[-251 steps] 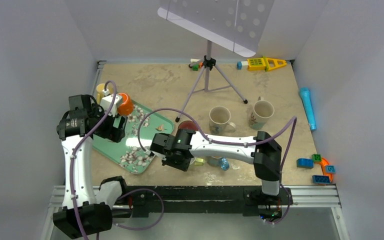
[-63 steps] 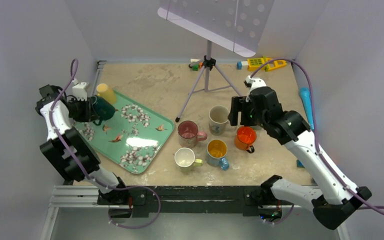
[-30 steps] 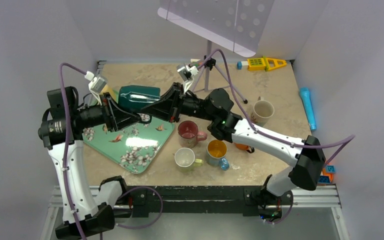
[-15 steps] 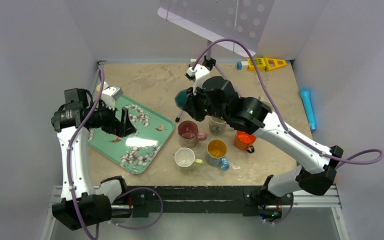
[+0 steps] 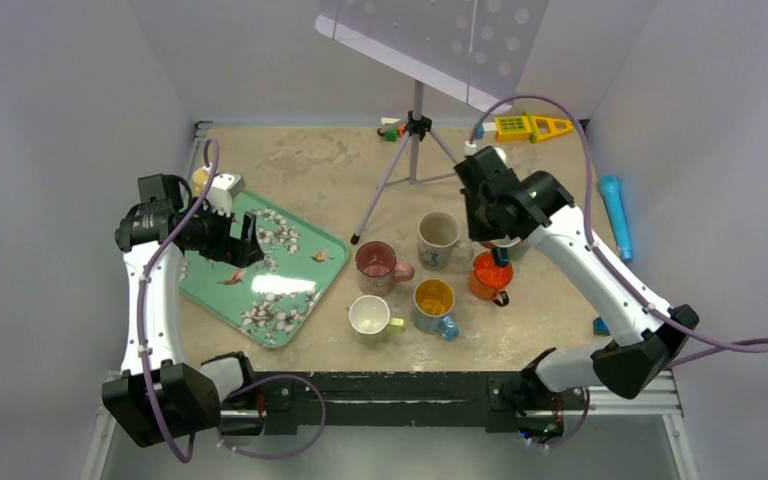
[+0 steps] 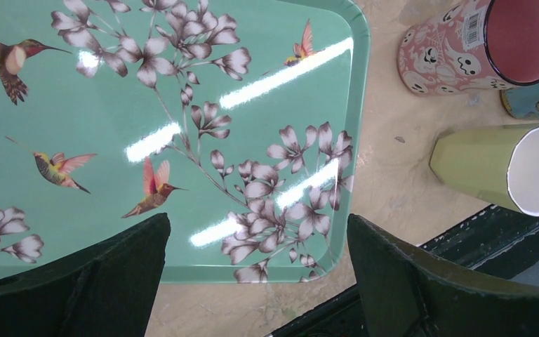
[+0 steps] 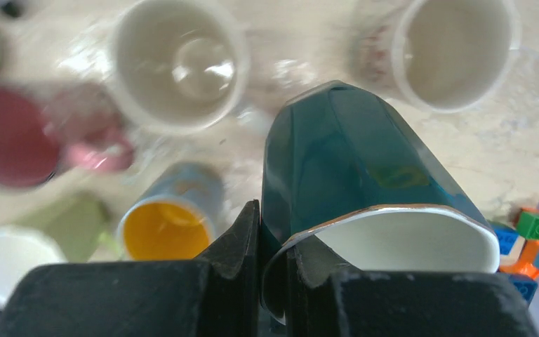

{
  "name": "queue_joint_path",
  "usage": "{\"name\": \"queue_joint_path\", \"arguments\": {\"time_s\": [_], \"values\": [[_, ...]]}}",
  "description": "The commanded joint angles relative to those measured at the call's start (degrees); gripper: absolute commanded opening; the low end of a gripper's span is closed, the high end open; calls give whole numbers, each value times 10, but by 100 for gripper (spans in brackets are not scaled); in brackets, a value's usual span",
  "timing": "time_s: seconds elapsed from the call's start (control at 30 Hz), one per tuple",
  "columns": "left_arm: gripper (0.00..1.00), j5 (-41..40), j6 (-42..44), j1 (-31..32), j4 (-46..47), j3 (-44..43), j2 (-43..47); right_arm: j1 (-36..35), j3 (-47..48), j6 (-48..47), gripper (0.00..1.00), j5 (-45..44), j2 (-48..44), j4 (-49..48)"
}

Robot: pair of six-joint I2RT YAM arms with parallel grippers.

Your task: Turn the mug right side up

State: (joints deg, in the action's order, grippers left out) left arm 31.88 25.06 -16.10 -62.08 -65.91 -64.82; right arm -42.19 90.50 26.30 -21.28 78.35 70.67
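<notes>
Mug: the dark teal faceted ceramic mug (image 7: 351,161) hangs in the air, clear of the table (image 5: 310,170). Its white-lined mouth faces back toward the wrist camera and its base points away, down at the table.
Place: in the overhead view it sits under the wrist just right of the plain cream ceramic mug (image 5: 438,238). The right arm hides most of it there.
Grip: the right hand (image 7: 272,239) is pressed together on the rim, with one finger inside the mouth and one outside on the wall.
Axis: the mug's long axis runs roughly along the fingers, leaning somewhat off plumb. No handle can be made out in the wrist view.
Below: a glossy orange mug (image 5: 488,272) stands near the cream mug, on its right and nearer the arm bases.
Other arm: the left hand (image 6: 256,225) is spread wide and holds nothing. It hovers over the mint-green tray printed with flowers and hummingbirds (image 6: 63,105), well apart to the left of the cream mug.
Judgement: the mug looks nearly mouth-up, so what is left is levelling it and lowering the base onto bare table. The right hand is the one placed to do that.
Risk: a thin rim pinch could let the mug swing or clip a standing neighbour.
</notes>
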Motion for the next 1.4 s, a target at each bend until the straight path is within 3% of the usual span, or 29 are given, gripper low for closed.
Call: {"name": "queue_joint_path", "arguments": {"time_s": [0.0, 0.37, 0.6, 0.73, 1.03, 1.37], "values": [[100, 4, 5, -3, 22, 5, 12, 115, -20, -59, 0, 19, -5, -108], [100, -2, 14, -3, 28, 21, 24, 294, 109, -114, 0, 39, 86, -108], [100, -3, 14, -3, 37, 21, 19, 358, 32, -135, 0, 53, 71, -156], [100, 5, 15, -3, 30, 16, 11, 428, 64, -144, 0, 38, 90, -166], [100, -6, 18, -3, 33, 12, 8, 550, 268, -171, 0, 120, 306, -98], [100, -44, 34, -3, 35, 15, -2, 577, 246, -193, 0, 196, 441, -90]]}}
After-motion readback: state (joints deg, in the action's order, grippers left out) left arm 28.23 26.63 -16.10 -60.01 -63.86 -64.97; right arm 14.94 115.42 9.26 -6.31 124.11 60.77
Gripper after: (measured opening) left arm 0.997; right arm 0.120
